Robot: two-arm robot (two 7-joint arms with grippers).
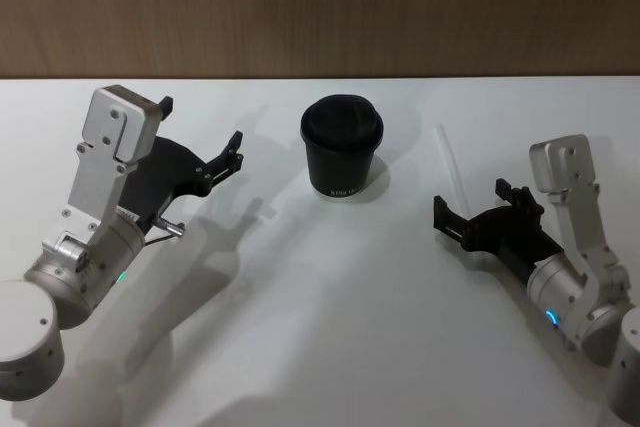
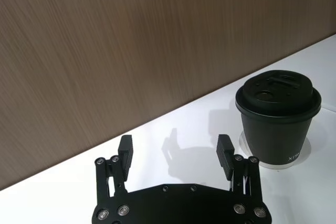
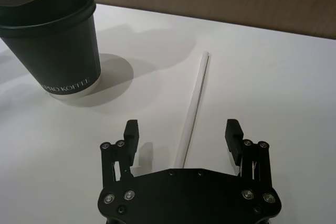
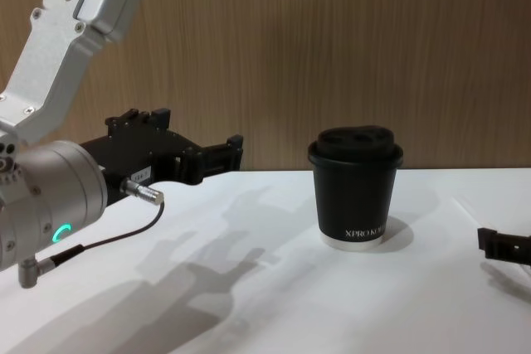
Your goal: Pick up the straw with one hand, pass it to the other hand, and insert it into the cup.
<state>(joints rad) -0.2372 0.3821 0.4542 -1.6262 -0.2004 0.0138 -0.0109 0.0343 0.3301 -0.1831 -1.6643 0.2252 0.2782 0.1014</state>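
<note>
The right gripper (image 1: 472, 199) sits low over the white table (image 1: 330, 327) at the robot's right, with its fingers spread wide and nothing between the pads. In the right wrist view the gripper (image 3: 182, 129) straddles the straw (image 3: 195, 98). One finger (image 3: 131, 130) is to each side of the straw and neither touches it.

The straw (image 1: 448, 155) lies flat on the table. Its long axis runs away from the robot toward the wood-panelled wall (image 1: 320, 7). Its near end is tucked under the gripper's body and its far end leans slightly toward the cup's side.

The black XPRO coffee cup (image 1: 342, 147) stands upright with its domed lid on, to the left of the straw and well apart from it. It is also seen in the right wrist view (image 3: 52, 35) and the chest view (image 4: 357, 192).

On the other side of the cup, the left gripper (image 1: 200, 125) hangs above the table, aimed toward the wall, with its jaws wide apart and empty. The left wrist view shows this gripper (image 2: 175, 150) with the cup (image 2: 278, 119) just off to one side of it.
</note>
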